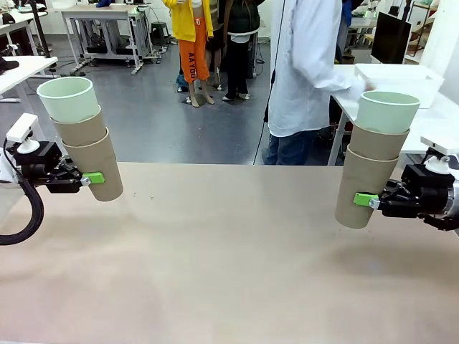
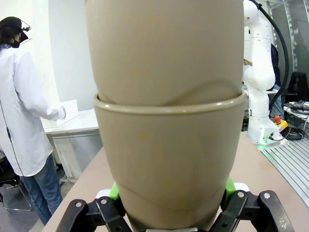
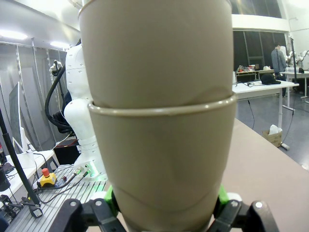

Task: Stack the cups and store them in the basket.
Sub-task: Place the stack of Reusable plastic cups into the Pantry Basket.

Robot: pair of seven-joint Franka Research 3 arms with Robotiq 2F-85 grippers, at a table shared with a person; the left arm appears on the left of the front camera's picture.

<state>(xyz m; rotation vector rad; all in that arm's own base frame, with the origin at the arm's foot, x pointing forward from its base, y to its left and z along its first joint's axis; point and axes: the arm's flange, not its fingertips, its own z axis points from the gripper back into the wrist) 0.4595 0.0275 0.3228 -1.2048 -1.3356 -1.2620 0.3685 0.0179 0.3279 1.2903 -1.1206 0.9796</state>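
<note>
While both stacks lean outward over the table [image 1: 229, 258], the left gripper [image 1: 92, 178] is clamped on the lowest cup of the left stack [image 1: 82, 136] at nine o'clock. The right gripper [image 1: 364, 200] likewise clamps the right stack [image 1: 376, 161] at three. Cups judged light, stiff, smooth: a low side grip suits. Basket [image 1: 401, 79] stands at two o'clock, beyond the table.

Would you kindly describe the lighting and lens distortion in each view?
Front view: even light, faint soft shadows on the table under both cup stacks. Left wrist view: the wide lens bulges the tan cup in the left pincer. Right wrist view: ceiling strips glare at upper left.
</note>
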